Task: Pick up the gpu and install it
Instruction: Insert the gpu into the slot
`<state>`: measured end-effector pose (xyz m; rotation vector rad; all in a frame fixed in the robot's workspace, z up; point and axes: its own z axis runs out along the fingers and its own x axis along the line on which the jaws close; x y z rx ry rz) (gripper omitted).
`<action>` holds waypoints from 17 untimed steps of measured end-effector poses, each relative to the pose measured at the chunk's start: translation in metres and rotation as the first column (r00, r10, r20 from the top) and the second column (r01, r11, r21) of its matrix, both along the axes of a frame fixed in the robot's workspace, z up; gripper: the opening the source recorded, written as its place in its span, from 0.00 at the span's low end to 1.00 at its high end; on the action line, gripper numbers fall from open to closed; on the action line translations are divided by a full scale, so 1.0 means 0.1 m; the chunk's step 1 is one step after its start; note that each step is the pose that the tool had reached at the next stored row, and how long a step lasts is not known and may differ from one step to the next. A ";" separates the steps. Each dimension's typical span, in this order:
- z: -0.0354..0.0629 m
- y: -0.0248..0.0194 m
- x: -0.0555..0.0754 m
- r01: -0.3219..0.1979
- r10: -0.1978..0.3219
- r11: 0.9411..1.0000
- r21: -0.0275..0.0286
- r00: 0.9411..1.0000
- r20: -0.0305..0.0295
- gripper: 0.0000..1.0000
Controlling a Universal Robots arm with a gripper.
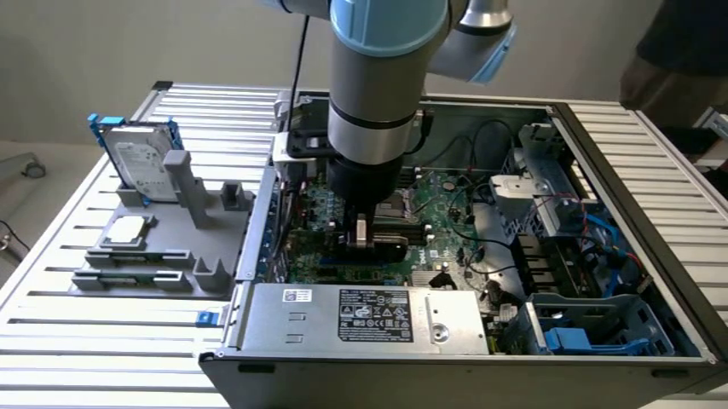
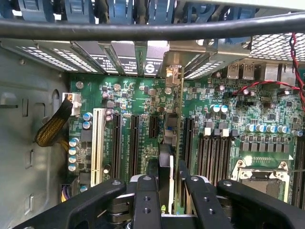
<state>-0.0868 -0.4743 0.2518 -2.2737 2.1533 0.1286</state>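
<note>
Claw [image 2: 167, 168] is down inside the open PC case [image 1: 592, 170], clamped snug on the gpu [image 2: 171, 129] with one finger on each flat side. The card stands on edge right over the motherboard [image 2: 228, 119], running parallel to its black expansion slots [image 2: 135, 143]. Its silver bracket [image 2: 174, 72] is up by the slot covers [image 2: 126, 59] at the motherboard's rear edge. Honestly can't tell if it's seated in a slot or just above it. A white slot [image 2: 97, 143] sits further out across the motherboard.
</note>
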 end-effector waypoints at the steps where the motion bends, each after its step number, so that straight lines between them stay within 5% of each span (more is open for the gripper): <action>1: -0.002 0.000 0.00 -0.001 0.001 1.000 0.000 1.000 0.000 0.26; 17: -0.031 0.002 0.00 -0.022 0.022 1.000 0.000 1.000 0.007 0.26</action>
